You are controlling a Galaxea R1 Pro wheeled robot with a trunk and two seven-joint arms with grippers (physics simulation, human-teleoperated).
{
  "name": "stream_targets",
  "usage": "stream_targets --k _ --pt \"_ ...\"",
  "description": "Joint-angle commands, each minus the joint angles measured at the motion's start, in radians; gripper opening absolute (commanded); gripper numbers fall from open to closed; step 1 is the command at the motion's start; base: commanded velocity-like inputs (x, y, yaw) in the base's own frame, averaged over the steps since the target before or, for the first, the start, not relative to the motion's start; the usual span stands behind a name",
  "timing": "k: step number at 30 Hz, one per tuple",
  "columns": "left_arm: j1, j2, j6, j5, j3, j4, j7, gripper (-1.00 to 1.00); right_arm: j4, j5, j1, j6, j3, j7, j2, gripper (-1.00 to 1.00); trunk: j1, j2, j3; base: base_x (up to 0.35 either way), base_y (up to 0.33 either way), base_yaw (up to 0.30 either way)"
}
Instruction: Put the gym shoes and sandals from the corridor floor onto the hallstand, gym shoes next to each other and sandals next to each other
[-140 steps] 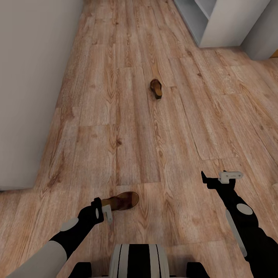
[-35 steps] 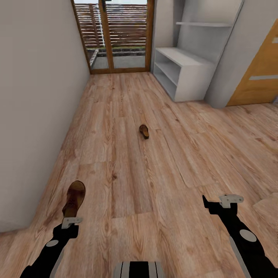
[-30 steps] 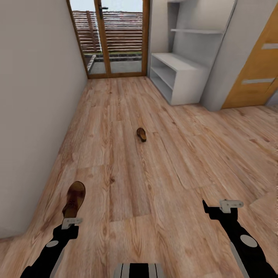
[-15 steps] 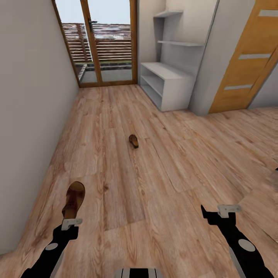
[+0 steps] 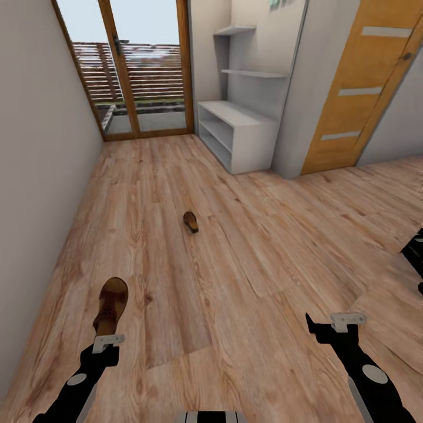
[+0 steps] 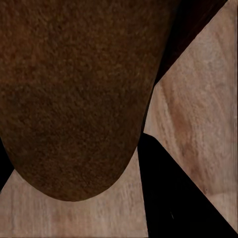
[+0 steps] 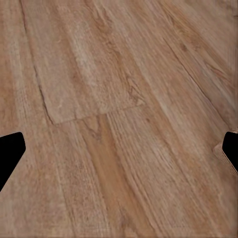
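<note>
My left gripper is shut on the heel end of a brown sandal, which is held above the corridor floor with its toe pointing forward. In the left wrist view the sandal's brown underside sits close to the camera beside a dark finger. The other sandal lies on the planks farther ahead. The light-grey hallstand stands against the right wall near the glass door. My right gripper hangs open over bare floor, its fingertips wide apart. The gym shoes are out of view.
A plain wall runs along the left. A wood-framed glass door closes the corridor's far end, and thin grey wall shelves hang above the hallstand. An orange door is at the right. A dark object pokes in at the right edge.
The sandal, on the floor at my left gripper 4.7 s ago, is now lifted and held. The head view has since risen and swung right, bringing the orange door into sight.
</note>
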Motion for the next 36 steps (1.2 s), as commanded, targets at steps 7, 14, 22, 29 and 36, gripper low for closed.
stream_targets --k 7,14,22,29,36 --pt "0.001 -0.001 -0.014 -0.012 0.004 -0.003 -0.004 -1.0 -0.002 0.0 0.0 0.006 0.0 0.001 0.0 1.0 0.0 0.0 0.009 0.326 -0.002 -0.153" --pt "0.002 -0.001 -0.014 -0.012 0.004 -0.001 -0.005 -1.0 -0.002 -0.002 0.0 0.007 0.0 0.0 0.0 1.0 0.0 0.0 0.012 0.34 0.0 -0.052" --pt "0.002 -0.001 -0.015 -0.012 0.004 0.002 -0.006 -1.0 -0.005 -0.002 0.0 0.007 0.0 0.0 0.0 1.0 0.0 0.0 0.012 0.341 0.043 -0.004" --pt "0.002 -0.001 -0.015 -0.012 0.004 0.002 -0.006 -1.0 -0.008 -0.002 0.0 0.009 0.0 0.0 0.001 1.0 0.0 0.0 0.012 0.336 0.148 0.0" --pt "0.002 -0.001 -0.015 -0.012 0.005 0.002 -0.006 -1.0 -0.012 -0.002 0.0 0.01 0.001 -0.001 0.001 1.0 0.0 0.0 0.012 0.315 0.193 0.0"
